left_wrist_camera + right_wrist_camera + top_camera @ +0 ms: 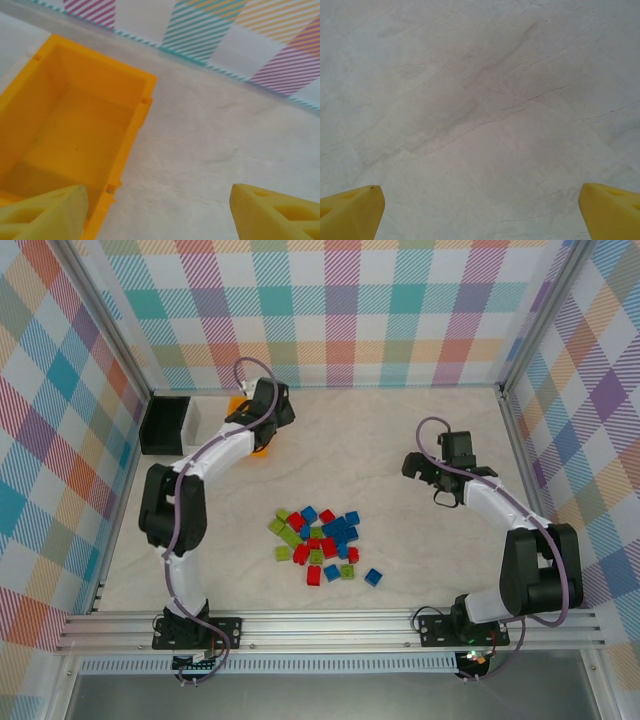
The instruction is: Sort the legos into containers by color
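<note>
Orange plastic sits just below your left gripper (157,214): the orange bin (70,140) lies under and to the left of its fingers (45,215), open top up, and the part of its floor you can see is bare. Those fingers are spread wide with nothing between them. The right gripper (480,212) is spread even wider, also carrying nothing, over bare table (480,100) on the right side.

The legos (318,540) lie in one loose heap at the middle of the table, between the two arms. One blue brick (373,577) sits a little apart at the near right.

The black bin (160,427) and white bin (196,418) stand side by side in the far-left corner, with the orange one next to them. That probably keeps all three within your left arm's reach and clear of the heap. Your right arm probably holds off to the side to leave the heap free.

From the wrist, the orange bin's long axis runs away from the camera, leaning slightly right. From above, the arm hides most of it, so you cannot confirm its line there. The bricks point every which way.
</note>
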Robot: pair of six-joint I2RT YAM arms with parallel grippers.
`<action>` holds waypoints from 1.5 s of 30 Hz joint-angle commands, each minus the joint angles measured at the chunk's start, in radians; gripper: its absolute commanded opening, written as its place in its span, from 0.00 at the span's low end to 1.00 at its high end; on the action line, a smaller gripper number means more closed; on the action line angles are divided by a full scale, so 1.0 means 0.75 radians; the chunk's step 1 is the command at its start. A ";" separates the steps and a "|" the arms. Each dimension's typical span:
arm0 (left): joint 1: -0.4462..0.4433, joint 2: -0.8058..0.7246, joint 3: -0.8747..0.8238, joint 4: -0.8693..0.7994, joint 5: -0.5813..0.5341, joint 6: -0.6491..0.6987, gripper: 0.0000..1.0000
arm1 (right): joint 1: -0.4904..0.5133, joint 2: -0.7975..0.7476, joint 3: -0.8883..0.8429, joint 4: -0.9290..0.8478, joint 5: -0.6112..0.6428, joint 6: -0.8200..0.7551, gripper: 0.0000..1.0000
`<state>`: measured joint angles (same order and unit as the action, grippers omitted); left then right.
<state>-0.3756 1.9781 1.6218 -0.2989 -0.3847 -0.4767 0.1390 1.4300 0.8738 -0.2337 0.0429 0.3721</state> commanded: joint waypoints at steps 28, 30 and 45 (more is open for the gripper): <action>-0.130 0.240 0.090 -0.022 0.340 -0.042 0.50 | 0.016 -0.106 -0.036 0.015 -0.063 0.043 1.00; -0.192 0.240 0.088 -0.004 0.340 -0.066 0.49 | 0.015 -0.108 -0.044 0.024 -0.069 0.056 0.99; -0.440 -0.027 -0.002 0.145 0.326 -0.237 0.60 | 0.042 -0.070 -0.022 0.107 -0.294 0.047 0.85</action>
<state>-0.7258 2.1204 1.6516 -0.2256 -0.0971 -0.6369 0.1501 1.3571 0.8249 -0.2024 -0.0910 0.4095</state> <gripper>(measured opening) 0.592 0.854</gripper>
